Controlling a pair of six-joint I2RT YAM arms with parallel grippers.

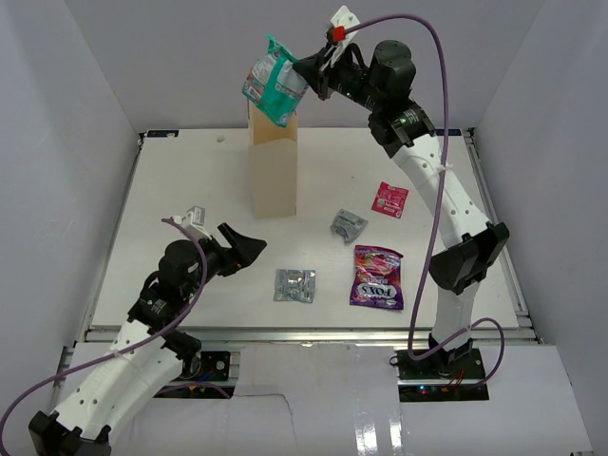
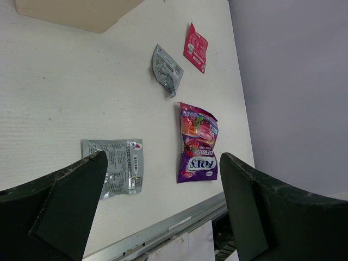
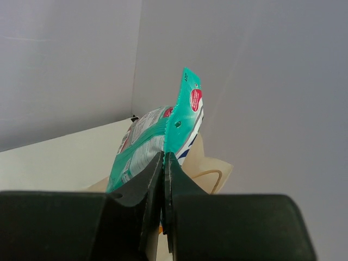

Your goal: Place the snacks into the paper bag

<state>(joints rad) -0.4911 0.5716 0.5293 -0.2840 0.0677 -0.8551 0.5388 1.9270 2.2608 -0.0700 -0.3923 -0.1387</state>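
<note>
Pale grey walls close in a white desk (image 1: 171,190). At its far middle the paper bag (image 1: 273,176) stands upright. Right pincer (image 1: 306,71) is clamped on the teal-and-white packet (image 1: 273,84), held just above the bag's mouth. Left pincer (image 1: 245,249) gapes wide, holding nothing, over the near left. On the desk lie a purple-pink packet (image 1: 377,276) reading "FOX'S", two silver-grey packets (image 1: 294,285) (image 1: 348,225) and a pink-red packet (image 1: 389,199), their print too small to read.

Mouth of paper bag (image 1: 274,176) behind teal-and-white packet (image 1: 274,85)
</note>
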